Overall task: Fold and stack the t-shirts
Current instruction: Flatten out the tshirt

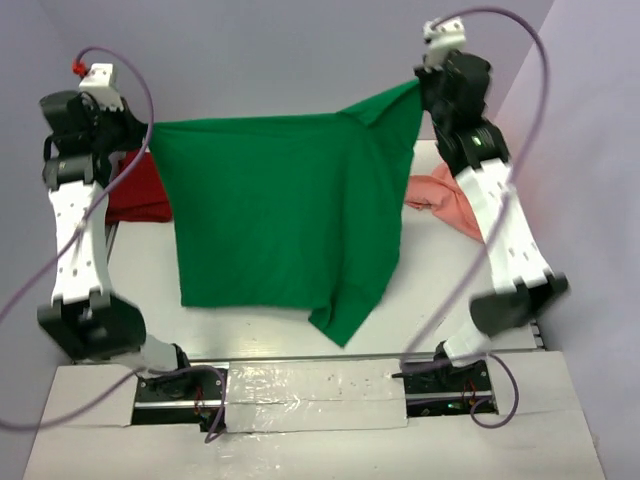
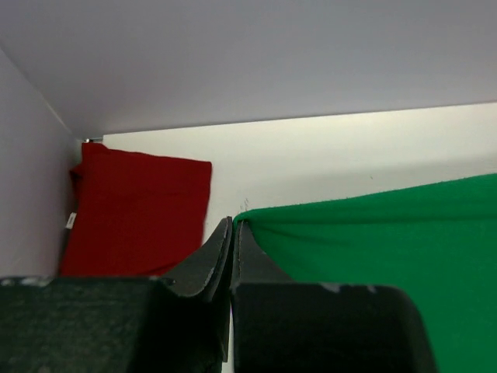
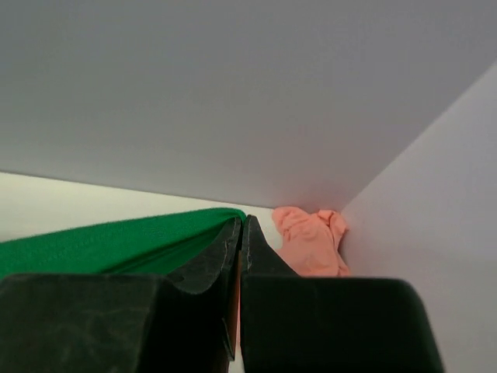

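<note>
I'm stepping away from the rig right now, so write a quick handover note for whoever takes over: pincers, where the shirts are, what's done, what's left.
Left pincer: shut on one top corner of the green t-shirt.
Right pincer: shut on the other top corner. The shirt hangs spread between the two arms, above the table.
Dark red t-shirt: lies flat at the far left and looks folded.
Salmon-pink t-shirt: crumpled at the far right, not folded.
Done: apparently the red one only.
Left: lay down and fold the green, fold the pink, then stack all three.
</note>
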Tool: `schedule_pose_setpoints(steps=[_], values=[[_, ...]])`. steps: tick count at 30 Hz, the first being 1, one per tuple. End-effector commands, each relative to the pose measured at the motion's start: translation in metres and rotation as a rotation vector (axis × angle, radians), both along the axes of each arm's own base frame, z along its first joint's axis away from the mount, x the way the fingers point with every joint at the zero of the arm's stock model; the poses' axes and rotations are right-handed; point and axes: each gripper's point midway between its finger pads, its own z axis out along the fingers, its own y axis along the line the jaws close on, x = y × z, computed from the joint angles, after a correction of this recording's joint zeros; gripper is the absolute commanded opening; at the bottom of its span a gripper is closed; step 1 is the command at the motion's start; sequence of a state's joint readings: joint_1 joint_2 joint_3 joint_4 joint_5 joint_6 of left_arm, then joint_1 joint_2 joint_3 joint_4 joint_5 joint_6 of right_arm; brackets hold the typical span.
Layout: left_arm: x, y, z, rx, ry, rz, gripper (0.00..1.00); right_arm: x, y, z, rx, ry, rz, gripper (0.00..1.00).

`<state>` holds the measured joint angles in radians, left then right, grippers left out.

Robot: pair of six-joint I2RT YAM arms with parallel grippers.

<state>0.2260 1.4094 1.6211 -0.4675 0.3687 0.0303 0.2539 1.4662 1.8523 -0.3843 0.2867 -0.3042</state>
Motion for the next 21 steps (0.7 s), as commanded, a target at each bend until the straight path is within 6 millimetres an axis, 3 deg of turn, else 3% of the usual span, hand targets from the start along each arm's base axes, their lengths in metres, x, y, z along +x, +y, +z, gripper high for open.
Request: schedule_pose_setpoints(steps=[1, 2, 3, 4, 5, 6, 9, 10, 11, 13, 14, 16, 17, 18, 19, 20, 21], values=[[0.051, 0.008, 0.056, -0.013, -0.179, 0.032, 0.00, 0.041, -0.010, 0.050, 0.048, -0.134, -0.060, 0.00], [0.063, 0.012, 0.054, -0.017, -0.172, 0.048, 0.00, 0.054, -0.009, 0.045, 0.045, -0.112, -0.065, 0.00], [0.083, 0.010, 0.063, -0.025, -0.191, 0.046, 0.00, 0.088, -0.005, 0.020, 0.034, -0.059, -0.085, 0.00], [0.092, 0.010, 0.070, -0.024, -0.206, 0.050, 0.00, 0.081, -0.007, 0.065, 0.061, -0.164, -0.089, 0.00], [0.098, 0.009, 0.075, -0.025, -0.206, 0.057, 0.00, 0.087, -0.007, 0.068, 0.057, -0.170, -0.093, 0.00], [0.107, 0.010, 0.100, -0.019, -0.263, 0.069, 0.00, 0.088, -0.007, 0.079, 0.061, -0.206, -0.104, 0.00], [0.100, -0.001, 0.156, -0.019, -0.369, 0.078, 0.00, 0.066, -0.011, 0.125, 0.069, -0.357, -0.122, 0.00], [0.094, -0.007, 0.168, -0.028, -0.395, 0.076, 0.00, 0.066, -0.011, 0.116, 0.064, -0.340, -0.121, 0.00], [0.086, -0.010, 0.179, -0.031, -0.422, 0.078, 0.00, 0.031, -0.016, 0.151, 0.103, -0.428, -0.107, 0.00], [0.057, -0.018, 0.204, -0.043, -0.493, 0.076, 0.00, 0.009, -0.019, 0.163, 0.129, -0.449, -0.091, 0.00], [0.045, -0.021, 0.211, -0.045, -0.514, 0.070, 0.00, -0.016, -0.024, 0.178, 0.142, -0.475, -0.089, 0.00], [0.009, -0.025, 0.220, -0.052, -0.544, 0.070, 0.00, -0.033, -0.026, 0.178, 0.144, -0.464, -0.075, 0.00], [-0.024, -0.029, 0.238, -0.044, -0.593, 0.065, 0.00, -0.064, -0.033, 0.193, 0.153, -0.504, -0.070, 0.00], [-0.025, -0.028, 0.219, -0.042, -0.550, 0.070, 0.00, -0.074, -0.035, 0.192, 0.149, -0.503, -0.067, 0.00], [-0.036, -0.028, 0.216, -0.033, -0.546, 0.072, 0.00, -0.073, -0.032, 0.175, 0.148, -0.460, -0.056, 0.00], [-0.057, -0.032, 0.208, -0.029, -0.537, 0.064, 0.00, -0.101, -0.035, 0.181, 0.147, -0.481, -0.034, 0.00], [-0.067, -0.033, 0.204, -0.012, -0.536, 0.060, 0.00, -0.105, -0.035, 0.173, 0.142, -0.460, -0.023, 0.00]])
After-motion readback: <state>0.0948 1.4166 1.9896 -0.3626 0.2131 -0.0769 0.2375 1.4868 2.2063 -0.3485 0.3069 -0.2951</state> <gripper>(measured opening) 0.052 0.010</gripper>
